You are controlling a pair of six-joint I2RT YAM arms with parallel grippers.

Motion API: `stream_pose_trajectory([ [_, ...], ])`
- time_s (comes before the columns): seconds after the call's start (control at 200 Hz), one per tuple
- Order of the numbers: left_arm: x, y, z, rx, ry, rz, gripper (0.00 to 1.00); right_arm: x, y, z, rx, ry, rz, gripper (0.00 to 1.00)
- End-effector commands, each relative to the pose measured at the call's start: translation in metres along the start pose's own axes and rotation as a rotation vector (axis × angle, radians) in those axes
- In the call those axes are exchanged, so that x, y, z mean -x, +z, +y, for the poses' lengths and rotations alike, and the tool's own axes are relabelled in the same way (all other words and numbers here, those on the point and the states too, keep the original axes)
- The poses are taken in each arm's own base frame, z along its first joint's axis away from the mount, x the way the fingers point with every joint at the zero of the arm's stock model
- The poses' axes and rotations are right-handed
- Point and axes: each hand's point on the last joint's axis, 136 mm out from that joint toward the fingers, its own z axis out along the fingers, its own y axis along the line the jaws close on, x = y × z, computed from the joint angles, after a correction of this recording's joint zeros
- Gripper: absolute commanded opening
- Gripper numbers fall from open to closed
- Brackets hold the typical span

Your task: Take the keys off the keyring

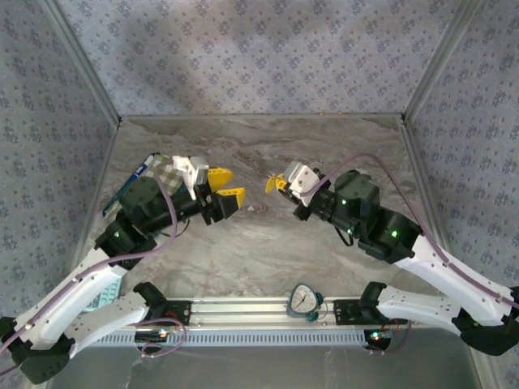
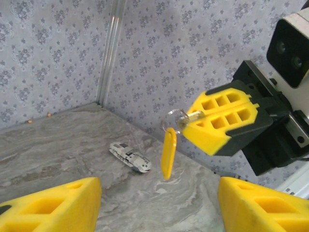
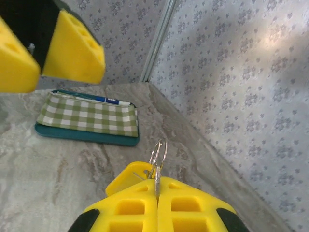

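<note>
Top view, left to right.

Pouch (image 1: 165,170), green check, lay at 10 o'clock on the surface (image 1: 268,243). Pen (image 3: 96,98) lay along one edge of it.

Left hand (image 1: 233,185) sat just right of the pouch, at about 9 o'clock from centre and pointing toward 3 o'clock. Its fingers (image 2: 53,203) were spread wide.

Right hand (image 1: 274,184) was close to centre, pointing toward 9 o'clock. It faced the left hand, near it but apart. Its fingers (image 3: 140,208) were pressed together, pinching the ring (image 2: 176,118), which stuck out past the fingertips.

Key (image 2: 168,153), yellow, hung straight down from the ring, clear of the surface. Its stem could not be made out.

A small item (image 2: 130,157), silver and dark, lay flat on the surface. In the left wrist view it was at 8 o'clock of the hanging key. Could not tell what it was.

Dial (image 1: 303,299) sat at 6 o'clock on the rail (image 1: 243,308) between the arm bases.
</note>
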Motion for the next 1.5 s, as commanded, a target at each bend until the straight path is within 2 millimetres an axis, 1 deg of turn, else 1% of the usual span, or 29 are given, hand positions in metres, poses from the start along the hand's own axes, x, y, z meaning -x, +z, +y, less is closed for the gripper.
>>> stream_pose_trajectory([
  [0.0,0.005,0.005,-0.003,-0.074,0.024,0.052,0.65,-0.001,-0.003,0.0,0.065,0.15,0.01,0.0],
  [0.05,0.007,0.01,0.002,-0.094,0.014,0.062,0.65,-0.005,-0.001,0.001,0.095,0.186,0.019,0.0],
  [0.13,0.008,0.018,0.001,-0.156,-0.002,0.083,0.63,-0.009,0.001,0.004,0.155,0.247,0.021,0.0],
  [0.255,0.009,0.028,-0.009,-0.278,-0.021,0.137,0.58,-0.008,0.001,0.004,0.223,0.311,0.011,0.0],
  [0.415,0.011,0.035,-0.018,-0.37,-0.035,0.176,0.58,-0.004,0.003,0.005,0.278,0.345,-0.001,0.0],
  [0.6,0.009,0.042,-0.018,-0.4,-0.044,0.203,0.6,-0.002,0.005,0.003,0.307,0.377,-0.008,0.0],
  [0.74,0.006,0.048,-0.02,-0.431,-0.061,0.225,0.6,0.003,0.007,0.001,0.318,0.391,-0.024,0.0],
  [0.964,0.0,0.055,-0.021,-0.439,-0.06,0.248,0.61,0.002,0.011,0.006,0.354,0.41,-0.019,0.0],
  [1.194,-0.003,0.058,-0.021,-0.446,-0.068,0.263,0.57,0.002,0.01,0.007,0.364,0.415,-0.018,0.0],
  [1.259,-0.004,0.059,-0.021,-0.45,-0.068,0.266,0.54,0.002,0.01,0.007,0.364,0.416,-0.017,0.0],
  [1.359,-0.003,0.06,-0.021,-0.456,-0.068,0.268,0.45,0.001,0.01,0.007,0.364,0.417,-0.013,0.0],
  [1.424,-0.004,0.06,-0.021,-0.456,-0.073,0.273,0.42,0.001,0.01,0.007,0.363,0.418,-0.013,0.0],
  [1.429,-0.005,0.061,-0.021,-0.457,-0.073,0.273,0.42,0.007,0.008,0.005,0.361,0.412,-0.027,0.0],
  [1.439,-0.005,0.06,-0.021,-0.458,-0.073,0.273,0.42,0.012,0.006,0.003,0.358,0.407,-0.038,0.0],
  [1.499,-0.006,0.061,-0.022,-0.459,-0.074,0.277,0.41,0.014,0.006,0.002,0.356,0.405,-0.045,0.0],
])
